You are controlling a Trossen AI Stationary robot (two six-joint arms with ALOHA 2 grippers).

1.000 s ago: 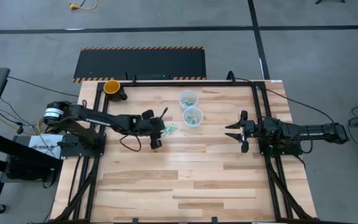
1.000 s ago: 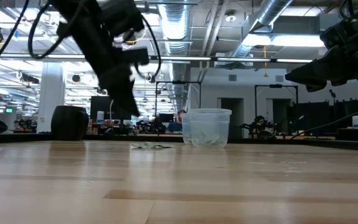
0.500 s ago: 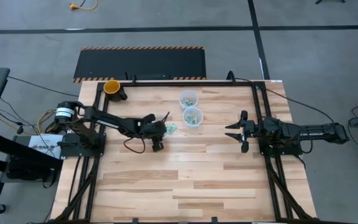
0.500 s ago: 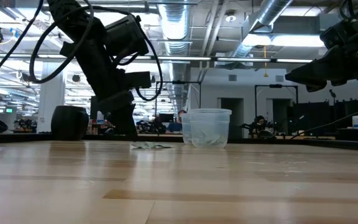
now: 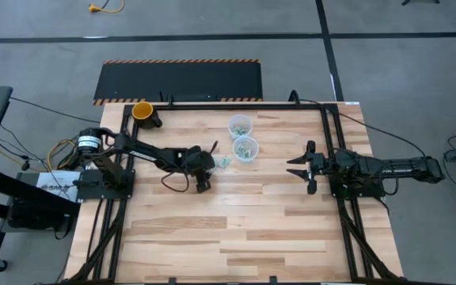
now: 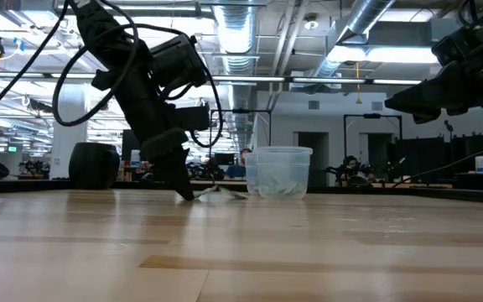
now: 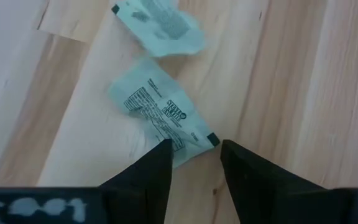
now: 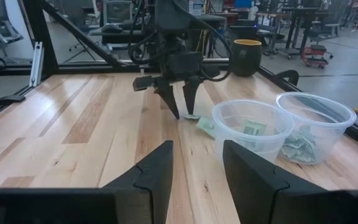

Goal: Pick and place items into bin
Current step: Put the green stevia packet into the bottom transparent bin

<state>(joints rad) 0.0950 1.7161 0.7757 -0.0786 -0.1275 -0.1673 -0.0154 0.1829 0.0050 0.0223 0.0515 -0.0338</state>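
Observation:
Two small green-and-white packets (image 7: 160,115) (image 7: 160,18) lie flat on the wood beside two clear cups (image 5: 245,148) (image 5: 240,125), which hold more packets. My left gripper (image 7: 194,148) is open and tipped down at the table (image 6: 189,195), with its fingertips on either side of the nearer packet's near corner (image 7: 194,138). It stands just left of the packets (image 5: 222,161) in the high view. My right gripper (image 5: 301,167) is open and hovers well above the table's right part, holding nothing. My left gripper comes from above, slanting from the table's left. One fingertip (image 7: 163,152) overlaps the nearer packet's near edge (image 7: 178,146) and the other stands beside its corner. I cannot tell whether either touches it. The packet lies flat on the table.
A dark mug with a yellow inside (image 5: 143,112) stands at the far left corner. The two cups (image 8: 250,130) (image 8: 312,124) sit just right of the packets. Bare wood stretches across the near half of the table (image 5: 236,229). Black frame rails run along the table's edges.
My left gripper has come down from well above the table to its surface, tipping steeper. The nearer packet has slid slightly toward the cups.

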